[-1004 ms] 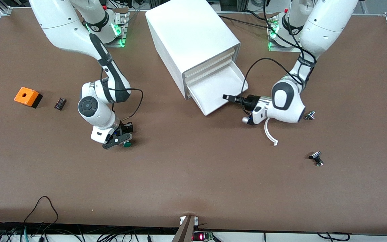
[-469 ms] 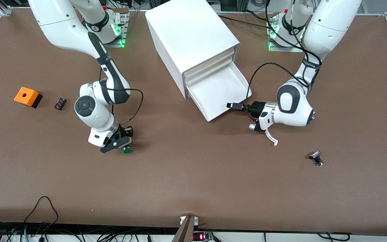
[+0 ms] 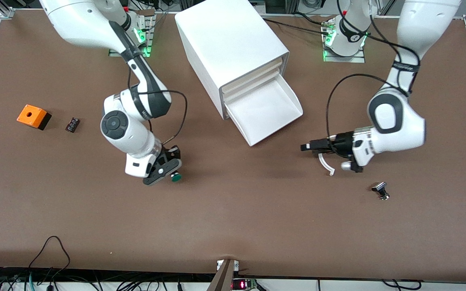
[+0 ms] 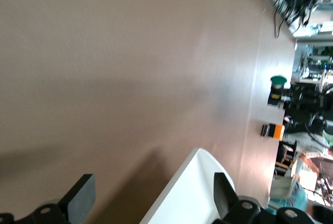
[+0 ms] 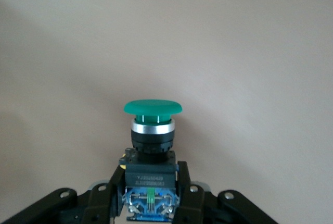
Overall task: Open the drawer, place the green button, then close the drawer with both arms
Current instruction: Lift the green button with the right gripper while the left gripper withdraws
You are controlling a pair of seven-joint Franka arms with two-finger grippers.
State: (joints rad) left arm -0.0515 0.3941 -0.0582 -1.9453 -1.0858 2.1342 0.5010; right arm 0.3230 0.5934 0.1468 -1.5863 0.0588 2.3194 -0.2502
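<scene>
Bottom drawer (image 3: 266,110) of the white three-drawer cabinet (image 3: 233,44) stands pulled out, tray bare; the opening step reads as done. Left gripper (image 3: 306,147) hangs over bare table at about 4 o'clock from the drawer's front lip, fingers spread wide in the left wrist view and holding nothing. Right gripper (image 3: 167,170) is clamped on the blue-black body of the green-capped push button (image 3: 175,176), over the table at about 8 o'clock from the drawer and well apart from it. Judged remaining: carry the button to the tray, release it, push the drawer shut. Writing: the button's dark body (image 5: 149,169) carries a line of pale printed characters beginning "YJ"; the remainder is too small to read reliably. No other marking is legible.
</scene>
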